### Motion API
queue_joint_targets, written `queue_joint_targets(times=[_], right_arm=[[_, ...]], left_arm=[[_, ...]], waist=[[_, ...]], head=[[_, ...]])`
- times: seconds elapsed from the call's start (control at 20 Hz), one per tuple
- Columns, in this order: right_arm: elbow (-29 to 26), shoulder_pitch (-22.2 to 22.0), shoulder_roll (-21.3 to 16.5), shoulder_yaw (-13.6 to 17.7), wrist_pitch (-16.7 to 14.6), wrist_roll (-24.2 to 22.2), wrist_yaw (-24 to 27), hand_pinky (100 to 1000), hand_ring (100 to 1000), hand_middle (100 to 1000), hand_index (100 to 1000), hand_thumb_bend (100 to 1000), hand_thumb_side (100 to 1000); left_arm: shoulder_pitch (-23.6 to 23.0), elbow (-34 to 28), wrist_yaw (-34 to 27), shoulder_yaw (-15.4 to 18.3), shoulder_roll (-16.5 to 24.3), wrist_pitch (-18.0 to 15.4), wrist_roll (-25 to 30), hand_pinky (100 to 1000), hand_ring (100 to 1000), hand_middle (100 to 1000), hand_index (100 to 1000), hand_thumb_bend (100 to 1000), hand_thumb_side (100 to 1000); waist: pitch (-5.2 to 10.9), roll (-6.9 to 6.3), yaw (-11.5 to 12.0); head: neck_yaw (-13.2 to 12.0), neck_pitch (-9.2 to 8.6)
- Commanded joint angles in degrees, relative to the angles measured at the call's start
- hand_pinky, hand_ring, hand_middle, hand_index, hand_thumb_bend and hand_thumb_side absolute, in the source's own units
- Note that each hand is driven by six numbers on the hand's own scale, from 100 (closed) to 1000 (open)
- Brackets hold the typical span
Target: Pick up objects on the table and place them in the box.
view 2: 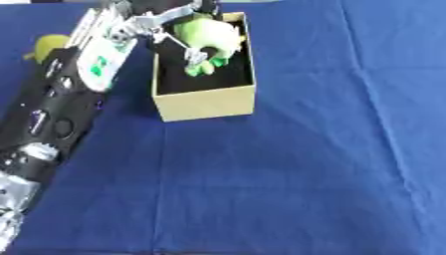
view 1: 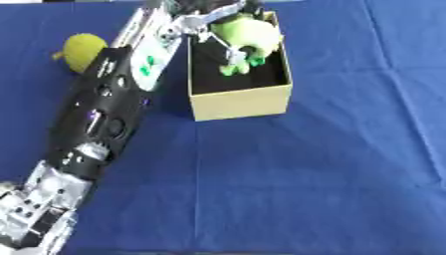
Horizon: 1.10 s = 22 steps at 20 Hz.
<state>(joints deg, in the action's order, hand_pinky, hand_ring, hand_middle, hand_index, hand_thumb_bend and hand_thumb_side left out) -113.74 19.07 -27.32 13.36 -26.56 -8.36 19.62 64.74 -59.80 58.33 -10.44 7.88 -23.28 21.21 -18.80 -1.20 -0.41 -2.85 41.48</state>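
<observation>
Left eye view shows the left hand (view 1: 228,22) over the far end of the box (view 1: 240,102), fingers (view 1: 233,50) curled round a pale green toy (view 1: 248,34). It hangs inside the box's rim, straight above the dark floor, so release looks like the step in hand. A yellow-green object (view 1: 83,50) lies on the blue counter (view 1: 305,174), left of the forearm and well apart from the box; the left hand is nearer it. No right hand shows.

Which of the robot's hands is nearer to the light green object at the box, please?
Left. The left hand reaches over the box, its fingers curled round the light green object. The right hand shows in neither view.
</observation>
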Motion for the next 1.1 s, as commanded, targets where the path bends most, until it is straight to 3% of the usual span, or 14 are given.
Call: queue_joint_targets(times=[0.05,0.1,0.2,0.25,0.3,0.4,0.65,0.85,0.9,1.1], right_arm=[[-0.9,0.6,-0.6,0.3,0.3,-0.1,0.4,889,790,535,776,100,551],[-0.9,0.5,-0.5,0.4,0.3,-0.2,0.4,889,790,534,776,100,551],[-0.9,0.4,-0.4,0.4,0.4,-0.2,0.3,890,790,533,776,100,551],[-0.9,0.3,-0.3,0.4,0.5,-0.3,0.3,890,790,533,776,100,551],[-0.9,0.3,-0.2,0.5,0.6,-0.3,0.3,890,790,533,775,100,552],[-0.9,0.2,-0.2,0.4,0.7,-0.5,0.2,890,790,532,775,100,551],[-0.9,0.1,-0.1,0.4,0.9,-0.7,0.2,890,790,532,775,100,551],[-0.9,0.1,-0.2,0.4,0.8,-0.7,0.3,890,790,532,775,100,551],[-0.9,0.0,-0.3,0.4,0.7,-0.7,0.3,890,790,533,776,100,550],[-0.9,-0.2,-1.1,0.5,0.4,-0.5,0.1,890,791,532,776,100,550]], left_arm=[[0.9,1.3,0.9,0.7,-0.4,-1.3,-1.2,697,642,602,724,100,188],[0.8,1.6,0.6,0.8,-0.5,-2.0,-1.0,754,724,680,802,117,289],[0.7,1.8,-0.2,0.9,-0.5,-3.3,-0.6,854,852,815,906,238,446],[0.7,1.6,-0.5,1.0,-0.4,-3.6,-0.7,860,858,821,909,249,456],[0.7,1.3,-0.4,1.2,-0.3,-3.8,-1.0,901,895,849,923,357,527],[0.7,0.5,0.6,1.6,0.0,-3.6,-2.6,921,910,848,922,427,559],[0.8,-0.4,3.5,2.2,0.2,-1.8,-6.7,935,925,852,918,460,576],[0.9,-1.7,2.3,2.8,0.7,-0.8,-8.4,919,911,840,908,382,545],[1.1,-2.6,1.5,3.1,1.1,-0.3,-8.7,910,903,833,904,344,492],[1.7,-7.7,-2.9,4.9,6.0,4.0,-9.4,905,901,836,908,354,455]], waist=[[0.91,0.4,-0.1],[0.88,0.43,-0.1],[0.83,0.46,-0.1],[0.81,0.46,-0.1],[0.81,0.45,0.0],[0.8,0.43,0.0],[0.84,0.34,0.0],[0.93,0.32,0.1],[0.95,0.29,0.2],[1.02,-0.15,0.7]], head=[[-0.3,-0.72],[-0.2,-0.69],[-0.2,-0.59],[-0.1,-0.54],[-0.1,-0.48],[-0.1,-0.39],[0.1,-0.21],[0.2,-0.04],[0.3,0.02],[1.1,0.33]])
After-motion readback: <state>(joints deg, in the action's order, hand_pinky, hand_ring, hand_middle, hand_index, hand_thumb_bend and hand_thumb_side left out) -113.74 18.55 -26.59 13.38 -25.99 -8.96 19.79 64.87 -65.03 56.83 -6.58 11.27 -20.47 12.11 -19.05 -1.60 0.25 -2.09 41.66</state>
